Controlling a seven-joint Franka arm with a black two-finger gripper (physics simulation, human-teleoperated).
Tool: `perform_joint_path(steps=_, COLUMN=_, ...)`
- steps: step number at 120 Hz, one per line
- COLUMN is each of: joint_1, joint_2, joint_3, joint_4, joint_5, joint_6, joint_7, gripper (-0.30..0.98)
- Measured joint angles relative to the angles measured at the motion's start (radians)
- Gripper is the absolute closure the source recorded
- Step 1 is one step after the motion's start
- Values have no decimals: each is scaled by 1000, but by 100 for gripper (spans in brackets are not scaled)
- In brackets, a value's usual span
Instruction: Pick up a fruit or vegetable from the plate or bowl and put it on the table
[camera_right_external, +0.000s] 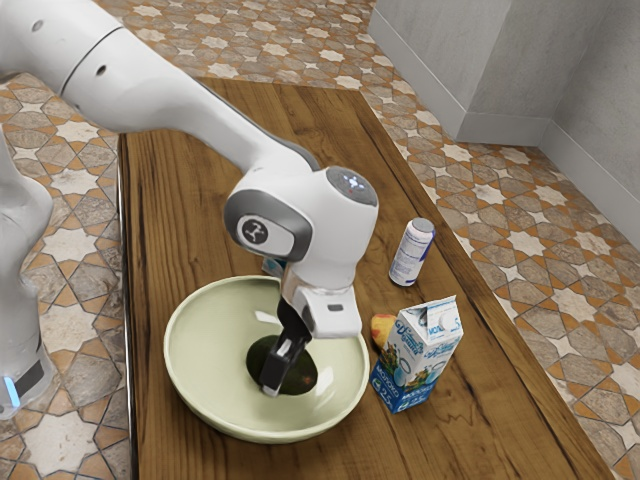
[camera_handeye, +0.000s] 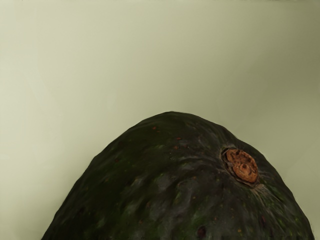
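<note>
Inside the pale green bowl (camera_right_external: 190, 392) sits the avocado (camera_right_external: 304, 378), dark and pebbly, the likely choice for this task. It lies low in the hollow, with its woody stem scar (camera_handeye: 242, 166) plain in the wrist view. The black hand (camera_right_external: 279, 370) is down in the bowl right at the fruit, but I cannot tell whether it is clamped on the avocado or standing apart around it.

So the reach is done, and the grip is either being made or just made, by my judgement. The rest is left: lift the avocado past the rim, carry it out over the wooden counter (camera_right_external: 180, 215), set it down and let go. A weak grip on that rounded skin could let it roll back into the bowl.

As for containers, the avocado is the one piece of food I can make out in the bowl, though the hand and arm (camera_right_external: 180, 100) hide part of the inside. Just beside the bowl, toward the exterior view's right, an upright blue and white carton (camera_right_external: 418, 352) stands with a yellow-red fruit (camera_right_external: 381, 329) partly behind it. Farther back stands an upright can (camera_right_external: 411, 255). What the carton and can hold, I cannot see.
</note>
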Motion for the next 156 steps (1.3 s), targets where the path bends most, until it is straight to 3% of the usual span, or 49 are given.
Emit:
perform_joint_path(steps=28, joint_1=0, joint_2=7, joint_3=1, joint_4=3, joint_5=7, joint_6=11, joint_7=-2, gripper=24)
perform_joint_path(steps=57, joint_1=-3, joint_2=19, joint_3=12, joint_4=57, joint_5=27, joint_6=-2, joint_7=-3, gripper=43)
perform_joint_path(steps=76, joint_1=-6, joint_2=15, joint_3=109, joint_4=176, joint_5=59, joint_6=-62, joint_7=15, gripper=48)
perform_joint_path(steps=95, joint_1=17, joint_2=-3, joint_3=212, joint_4=260, joint_5=75, joint_6=-126, joint_7=56, gripper=44)
perform_joint_path(steps=108, joint_1=47, joint_2=-39, joint_3=301, joint_4=366, joint_5=101, joint_6=-209, joint_7=92, gripper=32)
perform_joint_path(steps=123, joint_1=122, joint_2=-81, joint_3=405, joint_4=399, joint_5=119, joint_6=-279, joint_7=144, gripper=31)
perform_joint_path(steps=156, joint_1=404, joint_2=-41, joint_3=426, joint_4=403, joint_5=130, joint_6=-341, joint_7=269, gripper=33)
